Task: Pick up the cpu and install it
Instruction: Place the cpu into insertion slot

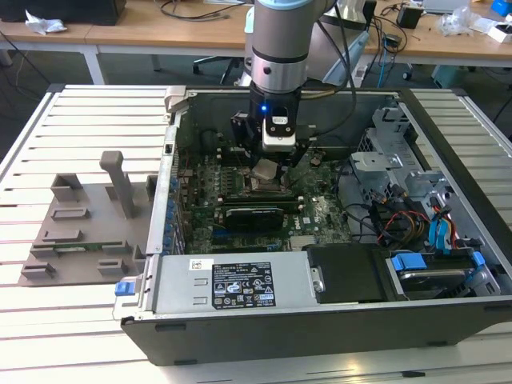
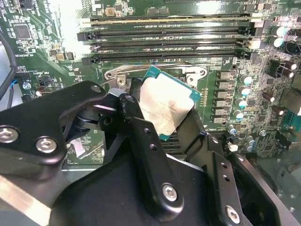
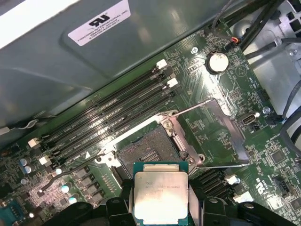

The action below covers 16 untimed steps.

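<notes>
The gripper [image 1: 270, 164] is grasping the cpu [image 1: 264, 170], its two black fingers [image 2: 141, 141] clenching the chip by opposite edges, and it is hanging over the middle of the motherboard [image 1: 320, 216] inside the open case [image 1: 320, 330]. In the second wrist view the cpu [image 2: 167, 106] is sitting tilted between the fingers, its silver top showing and one corner pointing toward the memory slots [image 2: 169, 44]. In the first wrist view the cpu [image 3: 161, 193] is hovering near the socket [image 3: 146, 151], which is lying open with its metal plate [image 3: 221, 134] swung out to one side. A round battery [image 3: 217, 61] is sitting farther off on the board. On the exterior view's left, a grey tray [image 1: 80, 224] is resting on the slatted table [image 1: 48, 120], well apart from the gripper and just beside the case.
</notes>
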Tool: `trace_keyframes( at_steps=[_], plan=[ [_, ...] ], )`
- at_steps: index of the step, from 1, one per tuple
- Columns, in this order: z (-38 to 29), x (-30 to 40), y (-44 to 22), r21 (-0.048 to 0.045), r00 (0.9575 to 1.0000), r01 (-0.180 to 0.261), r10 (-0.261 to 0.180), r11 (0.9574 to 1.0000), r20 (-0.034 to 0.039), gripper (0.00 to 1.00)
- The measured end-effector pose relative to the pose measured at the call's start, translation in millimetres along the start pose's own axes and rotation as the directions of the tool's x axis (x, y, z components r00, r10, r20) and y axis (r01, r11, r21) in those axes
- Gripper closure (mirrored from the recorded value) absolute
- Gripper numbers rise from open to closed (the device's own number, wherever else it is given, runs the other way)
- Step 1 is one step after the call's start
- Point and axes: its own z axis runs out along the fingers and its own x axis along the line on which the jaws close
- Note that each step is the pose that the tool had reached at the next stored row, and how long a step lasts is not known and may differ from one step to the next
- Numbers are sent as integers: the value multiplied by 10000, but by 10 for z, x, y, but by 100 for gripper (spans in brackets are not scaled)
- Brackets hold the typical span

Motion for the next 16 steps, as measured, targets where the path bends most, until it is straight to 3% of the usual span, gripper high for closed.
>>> trace_keyframes(
  at_steps=[7, 16],
  plan=[
    [0, 0, 0, 13, 9993, -379, 379, 9993, -11, 45],
    [0, 0, 0, 34, 9945, -1043, 1043, 9945, -32, 45]
  ],
)
